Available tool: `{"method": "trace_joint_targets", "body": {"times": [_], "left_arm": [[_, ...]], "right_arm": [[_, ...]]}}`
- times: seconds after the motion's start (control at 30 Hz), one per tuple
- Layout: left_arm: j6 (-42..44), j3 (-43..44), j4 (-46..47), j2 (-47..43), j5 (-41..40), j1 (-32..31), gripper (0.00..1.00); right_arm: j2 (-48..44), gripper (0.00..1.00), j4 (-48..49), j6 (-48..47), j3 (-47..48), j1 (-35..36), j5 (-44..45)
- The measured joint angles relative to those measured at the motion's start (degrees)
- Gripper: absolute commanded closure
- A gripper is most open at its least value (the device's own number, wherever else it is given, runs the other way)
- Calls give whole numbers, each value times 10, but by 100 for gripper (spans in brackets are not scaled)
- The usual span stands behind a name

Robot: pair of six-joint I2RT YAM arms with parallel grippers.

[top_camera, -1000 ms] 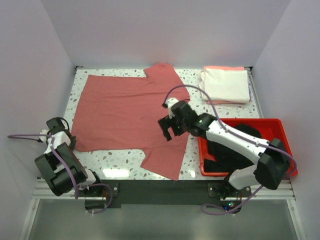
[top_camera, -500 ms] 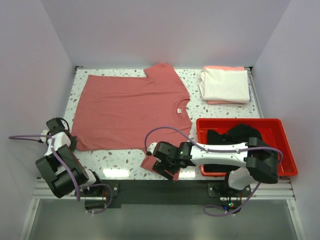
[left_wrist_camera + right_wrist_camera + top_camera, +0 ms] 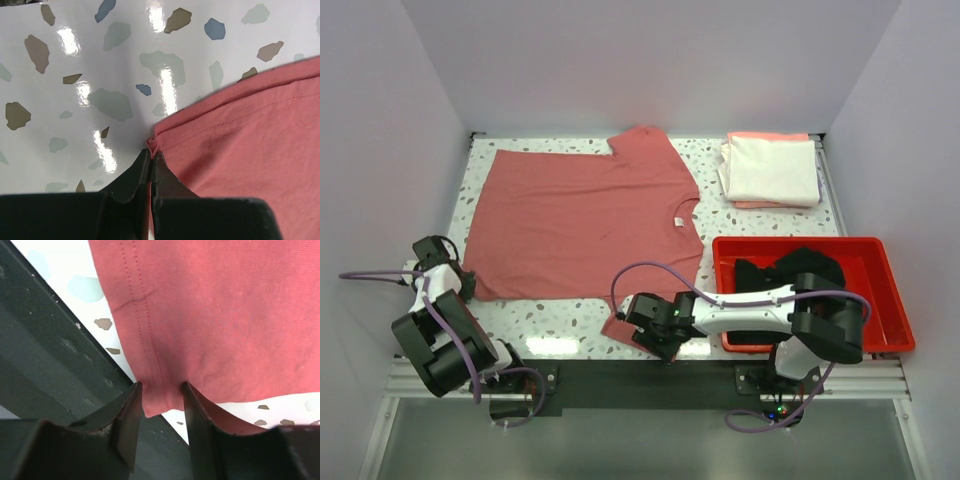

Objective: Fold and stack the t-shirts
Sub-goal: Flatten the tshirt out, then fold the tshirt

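Speckled terrazzo worktop (image 3: 540,312), white-walled cell. Dusty rose-red cotton t-shirt (image 3: 580,215) lies spread flat, not yet folded. My right tool (image 3: 161,395) has swung from the collar down to the near sleeve (image 3: 200,315), jaws spread astride its hem corner. My left tool (image 3: 150,159) pinches the bottom-hem corner. First fold looks imminent.

Top external camera, high behind the arm bases at frame bottom, looks steeply down over the whole table (image 3: 552,318). Left wrist camera stares close past the left gripper (image 3: 150,159) at a corner of the rose-red t-shirt (image 3: 580,215). Right wrist camera looks equally close past the right gripper (image 3: 161,407) at its sleeve hem, lower centre overhead.
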Motion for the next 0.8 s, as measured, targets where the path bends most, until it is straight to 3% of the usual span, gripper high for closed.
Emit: {"method": "trace_joint_targets", "body": {"times": [0.07, 0.1, 0.27, 0.33, 0.8], "left_arm": [[0, 0, 0, 0, 1, 0, 100], [0, 0, 0, 0, 1, 0, 100], [-1, 0, -5, 0, 1, 0, 100], [-5, 0, -11, -1, 0, 0, 100], [-45, 1, -70, -50, -17, 9, 100]], "right_arm": [[2, 69, 0, 4, 0, 0, 6], [3, 80, 0, 6, 0, 1, 11], [7, 91, -3, 23, 4, 2, 27], [5, 100, -3, 26, 4, 3, 25], [-66, 100, -15, 41, -12, 11, -111]]}}
